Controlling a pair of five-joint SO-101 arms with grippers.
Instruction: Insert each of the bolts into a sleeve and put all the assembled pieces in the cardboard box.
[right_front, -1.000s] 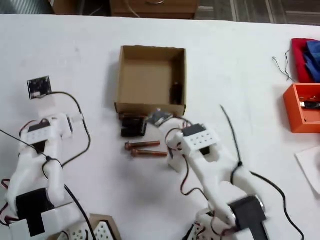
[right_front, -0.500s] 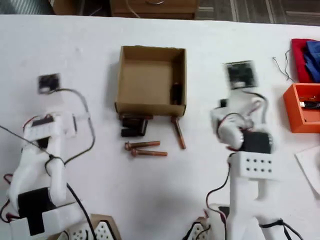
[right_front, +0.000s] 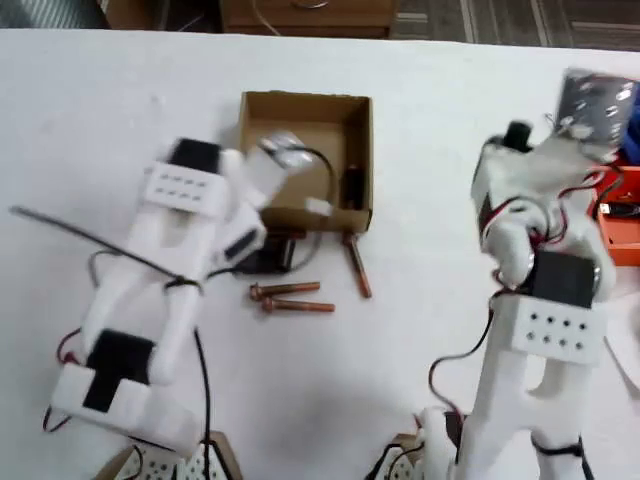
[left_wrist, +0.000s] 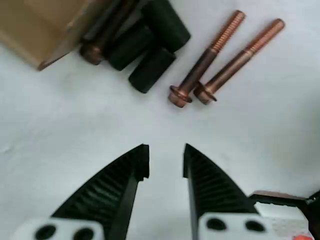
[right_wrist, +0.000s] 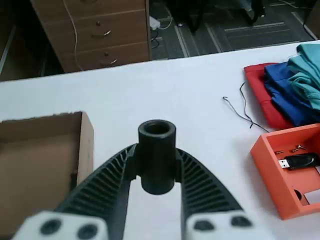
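Left end effector (left_wrist: 166, 161) held angled downward, fingers (left_wrist: 129, 172) slightly parted. Right end effector (right_wrist: 156, 156) raised, clamped around upright black sleeve (right_wrist: 157, 136).

White table (right_front: 450, 110); box (right_front: 305, 97), bolts (right_front: 285, 290), sleeves (left_wrist: 151, 69)

The claw (left_wrist: 165, 159) hangs open over the tabletop (left_wrist: 70, 117). Two bolts (left_wrist: 207, 55) lie side by side, heads touching. Just beside them lie black sleeves (left_wrist: 151, 70), with a third bolt (left_wrist: 94, 51) by the box (left_wrist: 35, 25).
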